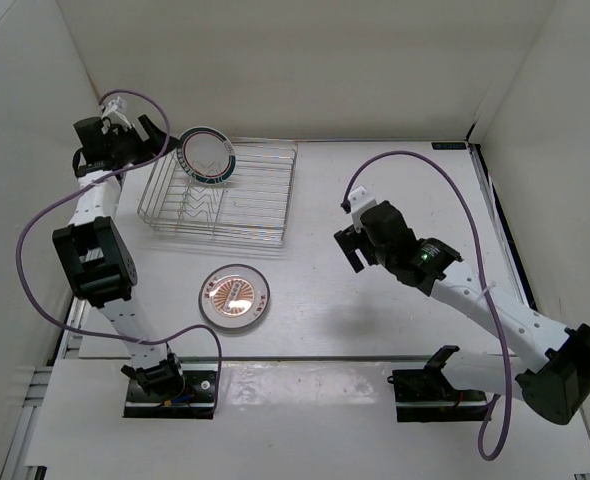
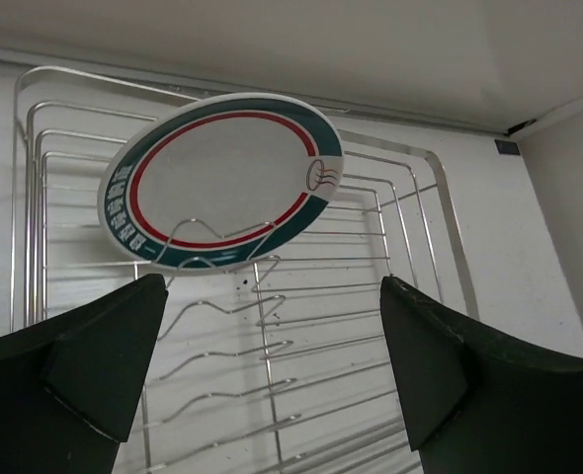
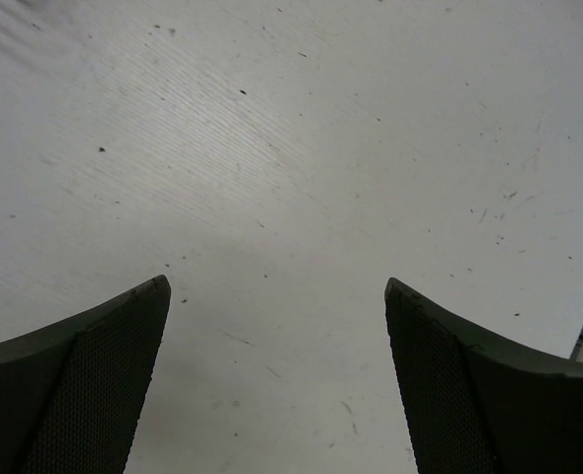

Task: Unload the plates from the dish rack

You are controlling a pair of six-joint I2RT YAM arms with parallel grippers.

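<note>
A white plate with a green-and-red rim band [image 1: 208, 155] stands tilted on the tines at the back left of the silver wire dish rack [image 1: 265, 215]. In the left wrist view this plate [image 2: 222, 178] leans over the rack [image 2: 371, 296] just beyond my fingertips. My left gripper [image 1: 163, 140] is open and empty at the rack's back left corner, close to the plate and apart from it [image 2: 272, 296]. An orange sunburst plate [image 1: 234, 296] lies flat on the table in front of the rack. I see only one such plate. My right gripper [image 1: 351, 250] is open and empty above bare table [image 3: 277, 296].
White walls close in the table at the back and both sides. A dark strip [image 1: 500, 230] runs along the table's right edge. The left arm's purple cable [image 1: 35, 225] loops out to the left of the rack.
</note>
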